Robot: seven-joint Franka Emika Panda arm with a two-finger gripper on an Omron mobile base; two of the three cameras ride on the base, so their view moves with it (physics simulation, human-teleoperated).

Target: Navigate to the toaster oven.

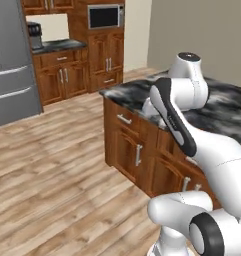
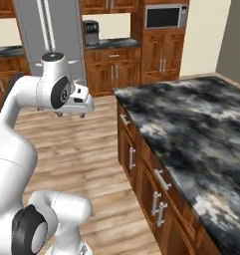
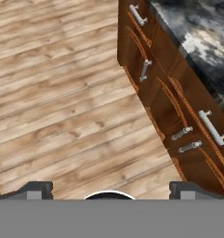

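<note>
You're still mid-drive: base sits beside the island counter (image 2: 191,129), facing fridge (image 1: 9,65) and microwave (image 2: 164,16). Can't spot the toaster oven yet. Tool (image 3: 108,188) tips wide apart, released, empty.

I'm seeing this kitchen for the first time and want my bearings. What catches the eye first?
The dark marbled island counter dominates, sitting on reddish wood cabinets with silver handles to the robot's right. Across the plank floor stands a tall grey refrigerator, and further along the back wall a built-in microwave sits among the wooden cabinets. The gripper points down at the floor beside the island, fingertips spread wide.
</note>
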